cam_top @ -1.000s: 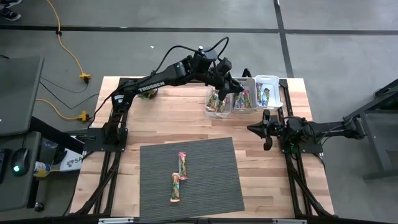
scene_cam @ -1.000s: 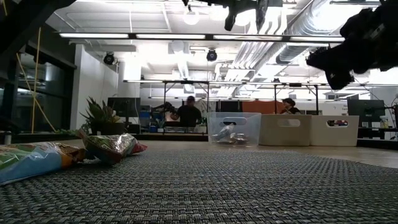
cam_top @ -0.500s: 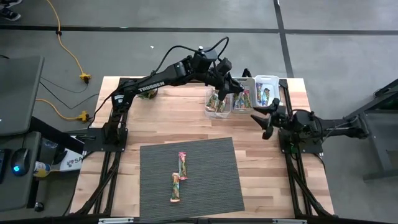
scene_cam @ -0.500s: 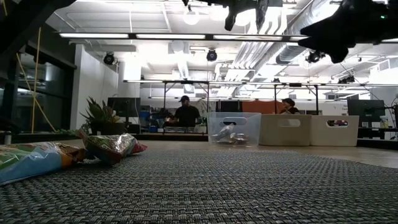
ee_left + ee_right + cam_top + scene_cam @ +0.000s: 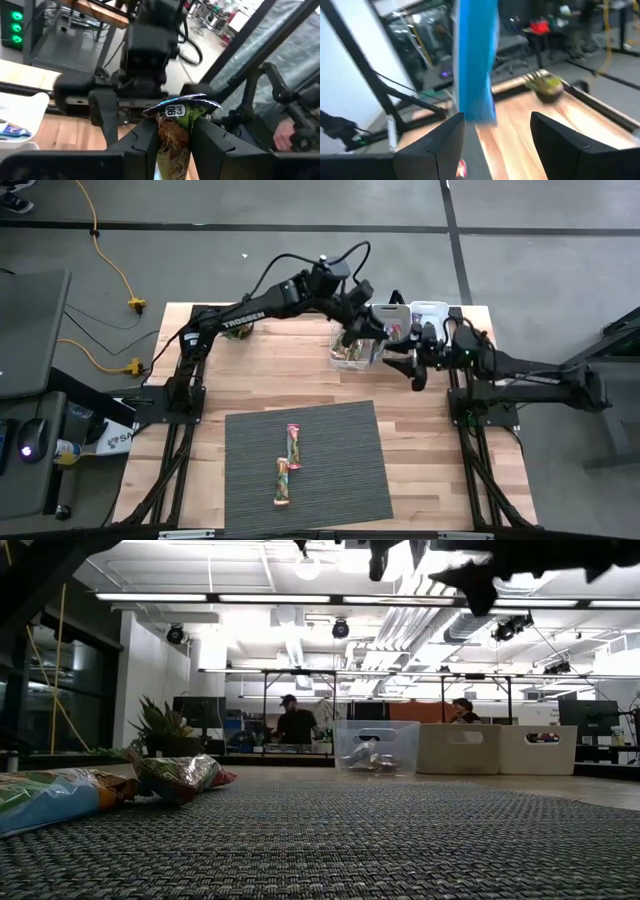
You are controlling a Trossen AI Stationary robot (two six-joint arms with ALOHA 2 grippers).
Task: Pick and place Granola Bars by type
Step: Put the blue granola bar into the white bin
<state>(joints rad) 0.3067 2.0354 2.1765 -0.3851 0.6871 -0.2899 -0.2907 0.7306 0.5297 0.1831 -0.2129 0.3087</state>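
The left gripper (image 5: 358,332) hangs above the clear bin (image 5: 347,356), the leftmost of three bins at the far side of the bench (image 5: 260,370), its jaws clamped on a green bar (image 5: 175,131) that stands upright between its fingers (image 5: 147,140). The right gripper (image 5: 410,365) is just beside that bin, on the side of the middle bin (image 5: 396,312), with its jaws apart and a blue bar (image 5: 474,60) showing between them in the right wrist view; whether that bar touches either finger cannot be told. More bars lie in the bins, though the arms hide most of them from above. Nearer than the bins, a grey mat (image 5: 305,470) covers the middle of the bench, and two bars rest on it: one (image 5: 293,446) toward the bins and another (image 5: 282,482) just beyond it on the near side, almost end to end. A potted plant (image 5: 546,85) sits at the bench's far left corner.
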